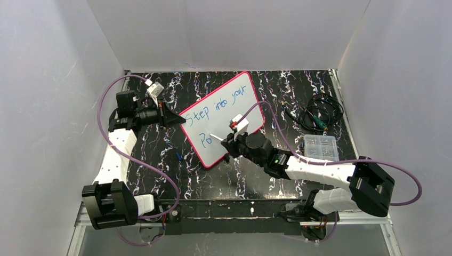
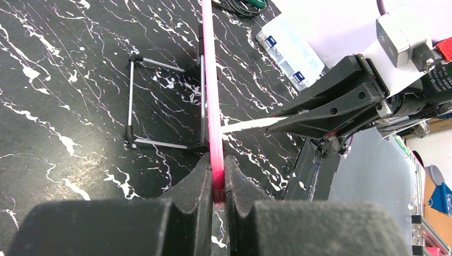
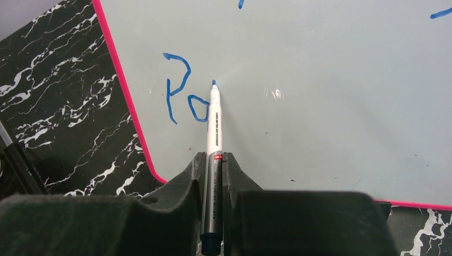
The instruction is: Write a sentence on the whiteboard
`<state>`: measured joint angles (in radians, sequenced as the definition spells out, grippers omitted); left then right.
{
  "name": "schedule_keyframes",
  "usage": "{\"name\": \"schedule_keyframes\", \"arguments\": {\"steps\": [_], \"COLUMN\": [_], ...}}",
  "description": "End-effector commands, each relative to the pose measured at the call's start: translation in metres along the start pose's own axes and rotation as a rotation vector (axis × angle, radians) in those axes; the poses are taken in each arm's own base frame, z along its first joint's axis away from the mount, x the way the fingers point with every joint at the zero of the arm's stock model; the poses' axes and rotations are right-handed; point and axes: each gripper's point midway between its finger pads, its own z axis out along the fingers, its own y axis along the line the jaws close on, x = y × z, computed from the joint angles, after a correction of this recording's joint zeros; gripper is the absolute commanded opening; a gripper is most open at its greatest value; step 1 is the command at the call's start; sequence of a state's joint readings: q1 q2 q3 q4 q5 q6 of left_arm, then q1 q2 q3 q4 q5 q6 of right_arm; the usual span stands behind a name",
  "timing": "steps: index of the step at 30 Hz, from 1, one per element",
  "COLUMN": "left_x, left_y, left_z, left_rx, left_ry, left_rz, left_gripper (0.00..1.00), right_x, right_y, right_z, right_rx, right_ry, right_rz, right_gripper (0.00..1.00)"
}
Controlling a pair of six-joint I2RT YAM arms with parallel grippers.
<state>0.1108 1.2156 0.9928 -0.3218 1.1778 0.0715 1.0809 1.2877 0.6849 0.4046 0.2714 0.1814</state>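
Presently the right jaws are shut on a slim white, blue-tipped marker pen (image 3: pixel 215 122), its tip pressed to the flat white, pink-framed whiteboard (image 3: pixel 330 133) just after the blue "Po" (image 3: pixel 184 96) opening the second line of the sentence (image 1: pixel 224 104); a "w" is judged due next, needing steady contact. The left jaws are clamped on the board's frame edge, steadying it on the black marbled counter (image 1: pixel 160 154). A clear compartmented plastic box (image 1: pixel 320 146) lies well apart; its contents cannot be told.

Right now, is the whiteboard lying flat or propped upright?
Propped up on edge. In the left wrist view the whiteboard shows edge-on, its pink frame rising from the table against a wire stand, with the left pincer shut on it.
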Motion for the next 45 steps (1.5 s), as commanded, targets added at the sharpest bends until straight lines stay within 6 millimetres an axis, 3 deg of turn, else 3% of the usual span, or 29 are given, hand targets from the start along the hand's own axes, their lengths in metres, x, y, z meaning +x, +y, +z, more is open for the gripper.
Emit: {"name": "schedule_keyframes", "arguments": {"steps": [1, 5, 12, 23, 28, 34, 45], "left_x": [-0.004, -0.004, -0.004, -0.003, -0.004, -0.003, -0.004], "left_y": [-0.026, -0.026, -0.025, -0.026, -0.026, -0.026, -0.026], "left_z": [-0.002, -0.002, -0.002, -0.002, -0.002, -0.002, -0.002], "left_rx": [0.088, 0.089, 0.088, 0.089, 0.089, 0.089, 0.089], "left_ry": [-0.007, -0.007, -0.007, -0.006, -0.008, -0.007, -0.007], "left_rz": [0.052, 0.050, 0.049, 0.050, 0.053, 0.051, 0.053], "left_gripper": [0.00, 0.00, 0.00, 0.00, 0.00, 0.00, 0.00], "right_x": [0.006, 0.018, 0.016, -0.031, -0.037, -0.026, 0.018], "right_y": [-0.007, -0.011, -0.010, -0.009, -0.008, -0.011, -0.014], "right_z": [-0.004, -0.010, -0.008, -0.001, 0.002, 0.001, -0.007], "right_rx": [0.036, 0.047, 0.047, 0.062, 0.060, 0.071, 0.071], "right_ry": [0.018, 0.042, 0.043, -0.095, -0.104, -0.079, 0.043], "right_rz": [0.021, 0.034, 0.027, 0.028, 0.016, 0.013, 0.033], "right_gripper": [0.01, 0.01, 0.01, 0.01, 0.01, 0.01, 0.01]}}
